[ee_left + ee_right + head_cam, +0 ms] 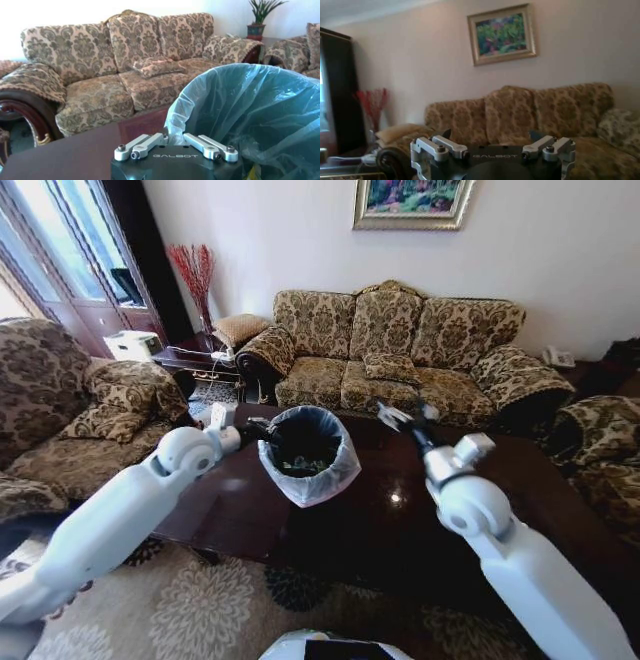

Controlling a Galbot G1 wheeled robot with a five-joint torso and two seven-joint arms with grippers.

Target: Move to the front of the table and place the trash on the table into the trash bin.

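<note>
On the table point(560, 510), the trash bin point(308, 455).

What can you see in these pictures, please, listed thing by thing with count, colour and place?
table: one, glossy dark brown, right before the robot.
trash bin: one, black with a translucent whitish bag liner, standing on the table's far left part.
trash: greenish items inside the bin; count unclear.
sofa: one, beige floral, behind the table.
armchairs: two, same fabric, one left and one right of the table.
painting: one, gold frame, on the wall above the sofa.
red dried stems: one bunch, far left corner.
rug: one, beige floral, under the table.
left hand: at the bin's left rim.
right hand: open, raised over the table's far edge, right of the bin.
</note>
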